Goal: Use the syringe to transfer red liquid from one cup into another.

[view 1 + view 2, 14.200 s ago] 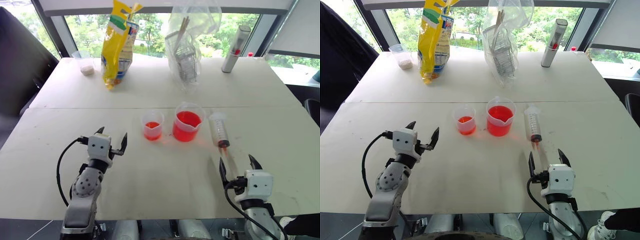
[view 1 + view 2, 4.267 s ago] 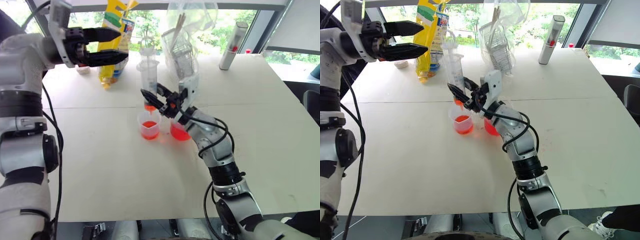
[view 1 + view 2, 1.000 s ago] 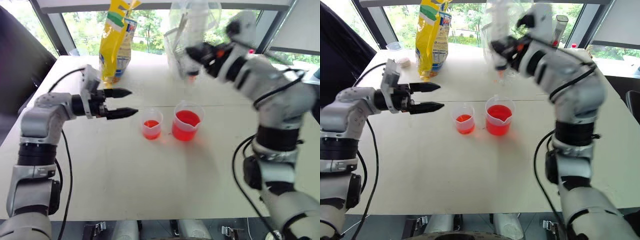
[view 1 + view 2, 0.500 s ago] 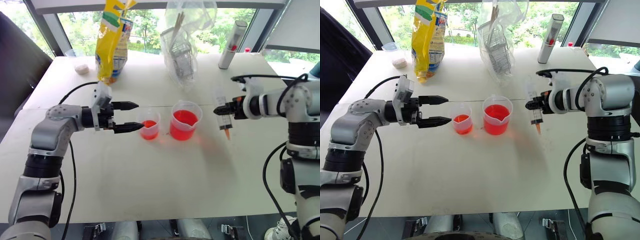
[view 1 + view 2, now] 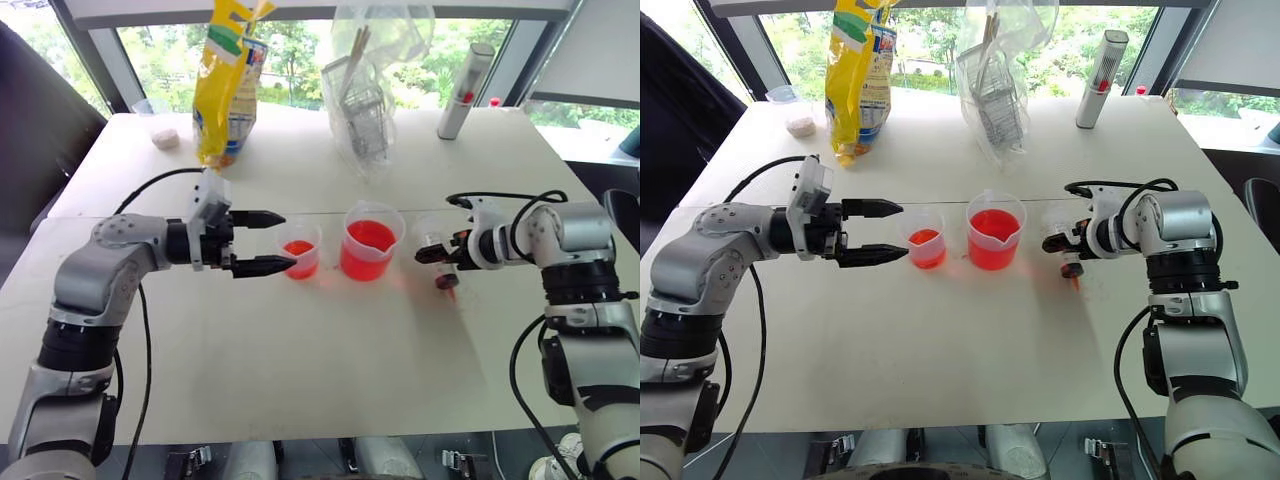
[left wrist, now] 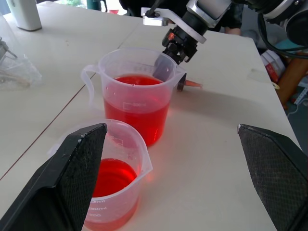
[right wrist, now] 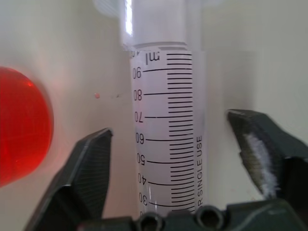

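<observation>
Syringe (image 7: 161, 139) clear, graduated barrel, apparently untouched between spread right end effector (image 7: 178, 159) fingers.

The large clear plastic syringe (image 7: 161, 139) lies flat right of the spouted red-filled beaker (image 5: 371, 243); small clear cup (image 5: 300, 253) stands left.

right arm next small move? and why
Probably lift the right gripper straight up and back off. Its fingers stand apart on either side of the syringe, which seems to lie on the table beside the beaker, so it looks released. Both the beaker and the small cup hold red liquid; nothing here calls for re-gripping.
</observation>
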### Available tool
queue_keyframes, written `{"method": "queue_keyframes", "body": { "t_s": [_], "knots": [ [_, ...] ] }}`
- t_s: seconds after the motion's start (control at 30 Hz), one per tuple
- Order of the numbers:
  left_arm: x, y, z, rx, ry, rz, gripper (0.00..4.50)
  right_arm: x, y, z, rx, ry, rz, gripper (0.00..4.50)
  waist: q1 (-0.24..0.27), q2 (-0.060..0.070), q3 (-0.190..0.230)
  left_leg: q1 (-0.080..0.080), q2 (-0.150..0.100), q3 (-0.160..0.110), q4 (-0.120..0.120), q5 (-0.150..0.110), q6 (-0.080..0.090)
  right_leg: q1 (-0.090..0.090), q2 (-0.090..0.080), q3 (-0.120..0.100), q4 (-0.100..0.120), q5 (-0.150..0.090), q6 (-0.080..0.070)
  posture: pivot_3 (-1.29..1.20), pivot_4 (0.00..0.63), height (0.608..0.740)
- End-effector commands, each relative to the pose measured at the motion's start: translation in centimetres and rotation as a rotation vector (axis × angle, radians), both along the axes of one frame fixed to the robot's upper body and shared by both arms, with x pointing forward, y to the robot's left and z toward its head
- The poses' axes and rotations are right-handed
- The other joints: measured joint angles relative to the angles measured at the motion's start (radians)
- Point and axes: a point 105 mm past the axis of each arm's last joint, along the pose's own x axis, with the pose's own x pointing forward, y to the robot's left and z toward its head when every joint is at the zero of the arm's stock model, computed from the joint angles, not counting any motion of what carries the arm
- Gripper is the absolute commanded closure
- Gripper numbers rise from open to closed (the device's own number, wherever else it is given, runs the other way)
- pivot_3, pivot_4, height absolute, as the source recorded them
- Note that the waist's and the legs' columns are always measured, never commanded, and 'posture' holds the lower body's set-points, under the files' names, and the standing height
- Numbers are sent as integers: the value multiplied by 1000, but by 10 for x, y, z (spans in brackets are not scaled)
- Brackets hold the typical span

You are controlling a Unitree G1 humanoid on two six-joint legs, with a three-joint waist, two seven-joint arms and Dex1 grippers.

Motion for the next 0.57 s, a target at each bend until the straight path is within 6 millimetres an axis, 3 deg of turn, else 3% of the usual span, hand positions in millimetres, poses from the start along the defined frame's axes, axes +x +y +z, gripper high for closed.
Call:
{"method": "queue_keyframes", "body": {
  "t_s": [0.03, 0.17, 0.33, 0.57],
  "knots": [
    [-5, 0, 9, -2, -29, -5, 0, -2, -3, 21, -25, -81, 15, 61, 0, 0, 0, 0, 0, 0, 0, 0, 0, 0, 0, 0, 0, 0, 0, 0, 150, 739],
    [-4, 0, 10, 0, -26, -2, 0, -17, -5, 51, -73, -198, 65, 61, 5, 1, 1, -1, 0, -1, -1, 0, 0, -1, 0, 0, 0, 0, 0, 0, 150, 739],
    [-3, 3, 12, 1, -23, 9, 0, -60, -2, 92, -116, -380, 215, 61, 12, 1, 1, -2, 0, -1, -2, 0, 0, -1, 0, -1, -1, 0, 0, 0, 150, 739],
    [-4, 7, 13, 2, -17, 25, 0, -111, 12, 114, -105, -532, 390, 61, 11, 0, 1, 0, 0, -1, -1, 0, 0, 0, -1, -1, -2, 0, 1, 0, 150, 739]
  ]
}}
